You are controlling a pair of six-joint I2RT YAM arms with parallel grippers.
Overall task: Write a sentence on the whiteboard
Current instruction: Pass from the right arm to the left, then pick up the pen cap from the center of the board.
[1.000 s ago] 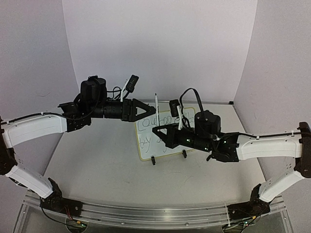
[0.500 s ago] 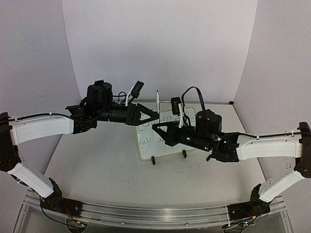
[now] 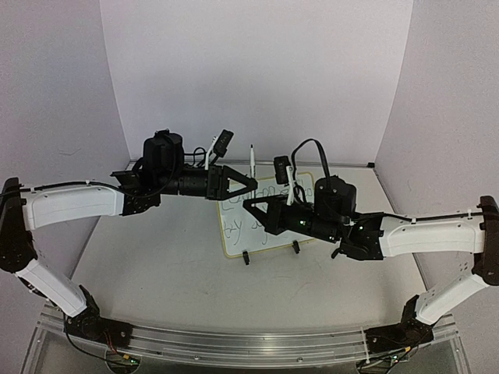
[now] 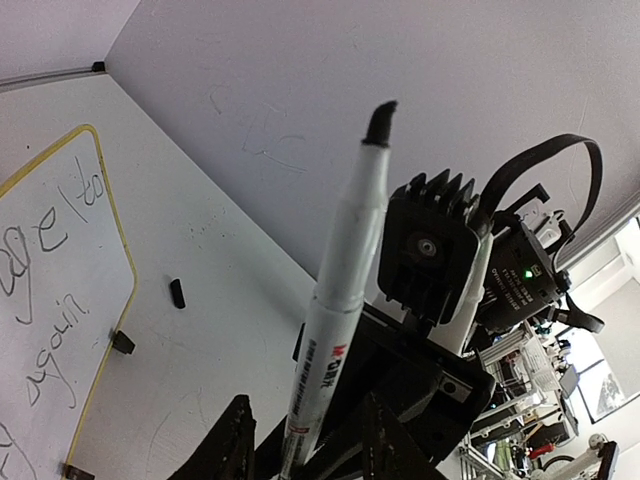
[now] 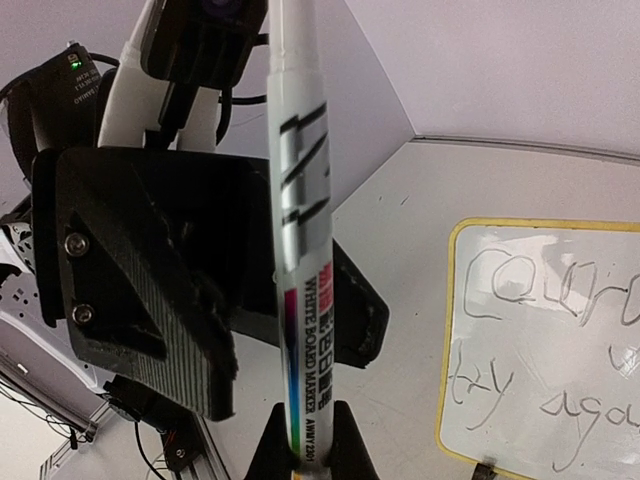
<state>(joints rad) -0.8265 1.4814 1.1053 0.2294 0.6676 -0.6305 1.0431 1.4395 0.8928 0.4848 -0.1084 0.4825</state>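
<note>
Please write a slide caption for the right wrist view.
Right gripper holds the marker upright, straddled by the open left gripper; whiteboard beyond.

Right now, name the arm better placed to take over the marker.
Left, probably. The left tool straddles the marker with a gap on each side, while the right tool is shut on its lower end. The left need only close.

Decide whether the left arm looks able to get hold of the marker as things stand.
Probably yes. The marker stands upright, its lower end held in the shut jaws of the right arm. The jaws of the left arm flank its barrel higher up, open, with nothing between them and it.
</note>
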